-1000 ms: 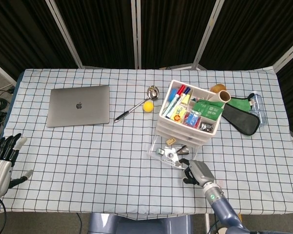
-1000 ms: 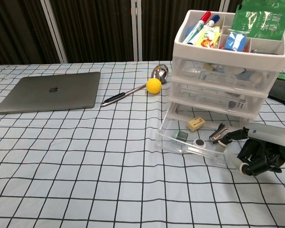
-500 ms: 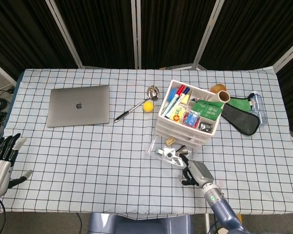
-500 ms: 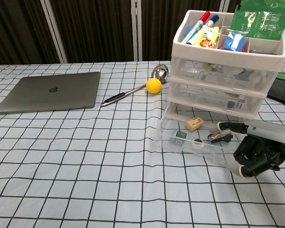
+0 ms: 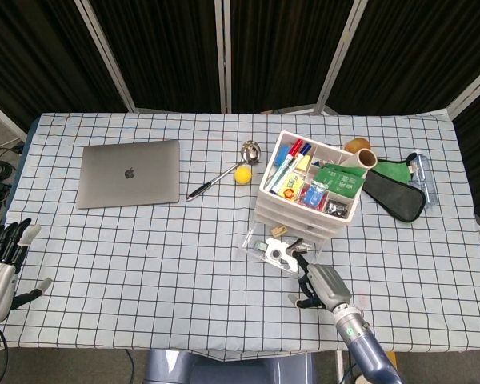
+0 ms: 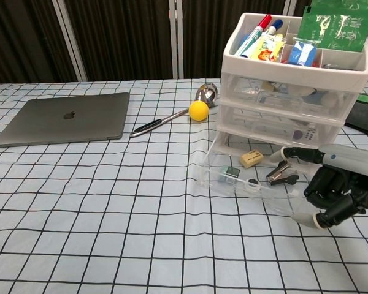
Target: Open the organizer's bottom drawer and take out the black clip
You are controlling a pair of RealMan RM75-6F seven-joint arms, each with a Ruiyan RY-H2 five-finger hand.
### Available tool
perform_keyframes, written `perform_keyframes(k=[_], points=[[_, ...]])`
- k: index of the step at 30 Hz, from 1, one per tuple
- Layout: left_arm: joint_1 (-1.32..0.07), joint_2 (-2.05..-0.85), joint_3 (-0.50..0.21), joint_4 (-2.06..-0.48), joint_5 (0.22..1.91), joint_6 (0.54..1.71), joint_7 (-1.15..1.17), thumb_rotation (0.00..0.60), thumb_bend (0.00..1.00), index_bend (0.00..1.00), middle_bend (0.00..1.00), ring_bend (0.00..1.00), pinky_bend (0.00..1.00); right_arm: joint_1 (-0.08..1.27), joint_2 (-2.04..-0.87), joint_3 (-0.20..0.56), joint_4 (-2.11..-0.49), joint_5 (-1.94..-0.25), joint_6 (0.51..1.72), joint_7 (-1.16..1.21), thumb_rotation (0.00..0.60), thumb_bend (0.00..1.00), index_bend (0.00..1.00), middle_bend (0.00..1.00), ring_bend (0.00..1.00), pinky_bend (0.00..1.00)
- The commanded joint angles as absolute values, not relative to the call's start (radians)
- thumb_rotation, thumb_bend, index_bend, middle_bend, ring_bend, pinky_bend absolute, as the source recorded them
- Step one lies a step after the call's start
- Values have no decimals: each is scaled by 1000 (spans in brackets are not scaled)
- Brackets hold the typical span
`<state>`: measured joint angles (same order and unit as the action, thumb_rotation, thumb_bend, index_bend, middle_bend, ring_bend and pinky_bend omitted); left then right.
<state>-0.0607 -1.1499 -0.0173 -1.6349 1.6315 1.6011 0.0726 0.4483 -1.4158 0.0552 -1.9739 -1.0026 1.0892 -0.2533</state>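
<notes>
clear plastic drawer [image 6: 233, 184], black metal clip [image 6: 283, 174]

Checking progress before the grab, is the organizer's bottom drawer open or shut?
Open: the bottom drawer is pulled out, with the black clip lying inside.

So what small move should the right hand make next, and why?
Probably close thumb and finger on the black clip and lift. The bottom drawer already stands open, and the right hand has a finger reaching the clip, apparently without a grip yet.
</notes>
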Motion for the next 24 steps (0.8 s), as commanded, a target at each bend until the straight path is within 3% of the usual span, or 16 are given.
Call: perform_keyframes(k=[1,13,24], points=[[-60,-1149,-18,-1635,1632,1603,71,600,174,0,0,0,0,446,-1410,50,-1986,-1004,1098,-265,600,215,112,892,964,860],[-56,-1149,-19,-1635,1636,1612,71,600,174,0,0,0,0,444,-1452,106,-1907,-1127,1234,-339,600,184,295,1000,1000,919],[-54,-1150,-19,-1638,1643,1619,77,600,174,0,0,0,0,495,-1427,124,-1859,-1091,1187,-460,600,150,401,1000,1000,969]])
